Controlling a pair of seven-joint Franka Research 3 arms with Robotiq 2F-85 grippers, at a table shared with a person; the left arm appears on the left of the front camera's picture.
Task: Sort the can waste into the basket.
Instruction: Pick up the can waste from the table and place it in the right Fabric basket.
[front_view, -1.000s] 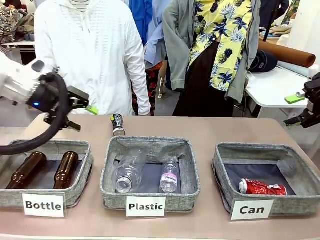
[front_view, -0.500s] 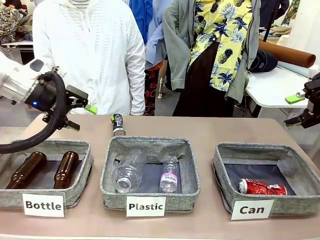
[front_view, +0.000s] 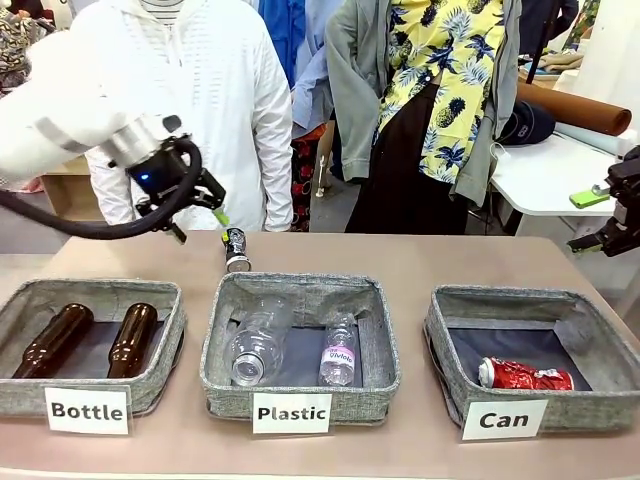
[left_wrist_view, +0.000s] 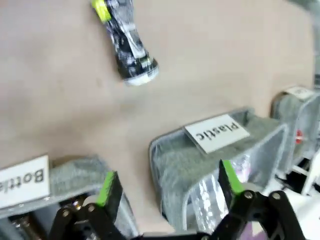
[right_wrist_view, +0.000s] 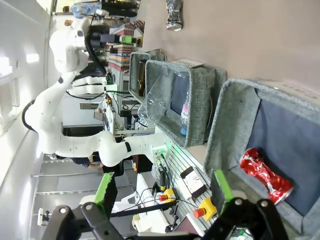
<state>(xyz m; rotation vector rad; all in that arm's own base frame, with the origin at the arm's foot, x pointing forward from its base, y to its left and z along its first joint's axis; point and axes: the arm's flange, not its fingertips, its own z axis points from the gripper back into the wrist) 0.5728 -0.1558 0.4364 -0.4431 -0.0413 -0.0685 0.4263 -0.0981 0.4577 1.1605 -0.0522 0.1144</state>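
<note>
1. Left claw (left_wrist_view: 167, 186) gapes wide, empty, near the black can (front_view: 236, 250), which rests on the table (front_view: 420, 265) behind the "Plastic" bin (front_view: 300, 283).
2. Right claw (right_wrist_view: 163, 189) is spread, empty.
3. "Can" basket (front_view: 530, 297) holds the red can (front_view: 525, 376).
4. "Plastic" bin: two clear bottles (front_view: 262, 345). "Bottle" bin (front_view: 100, 288): two brown bottles (front_view: 130, 340).

Soft, even light is filling the front view, casting only faint shadows on the table (front_view: 450, 265). The left wrist view is smearing with motion blur, so the black can (left_wrist_view: 127, 42) and the Plastic label (left_wrist_view: 216, 132) are looking soft. The right wrist view is showing crisp detail (though bending at its edges); white glare is washing out its left side, and the red can (right_wrist_view: 265, 172) is glinting.
</note>
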